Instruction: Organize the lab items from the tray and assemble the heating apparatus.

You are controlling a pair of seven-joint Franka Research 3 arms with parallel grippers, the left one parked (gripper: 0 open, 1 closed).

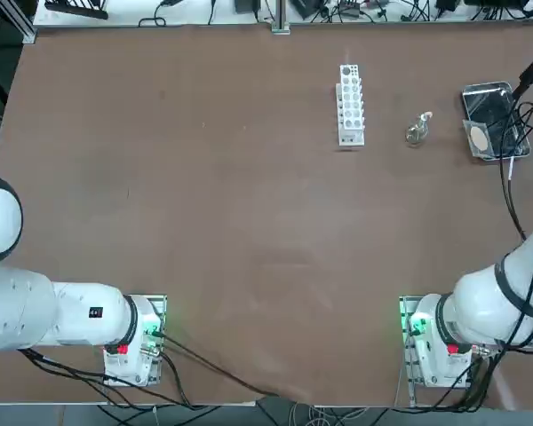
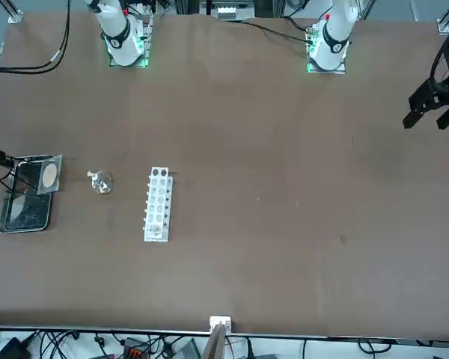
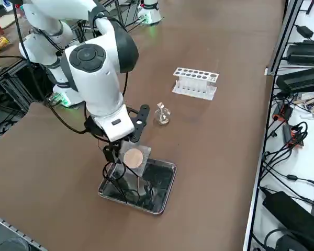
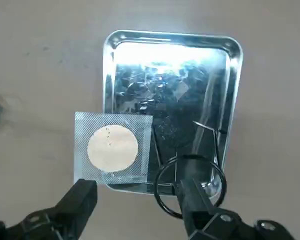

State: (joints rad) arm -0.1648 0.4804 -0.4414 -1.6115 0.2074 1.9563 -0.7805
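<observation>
Top view: the metal tray (image 1: 493,120) sits at the upper right of the frame, the mesh square (image 1: 480,138) half over its rim.

Right side view: the right gripper (image 3: 115,157) hangs over the tray's far edge.

Wrist view: fingers spread wide, empty — one above the tripod stand (image 4: 190,175). Judged the opening pick; next, descend and close on the stand's ring.
</observation>
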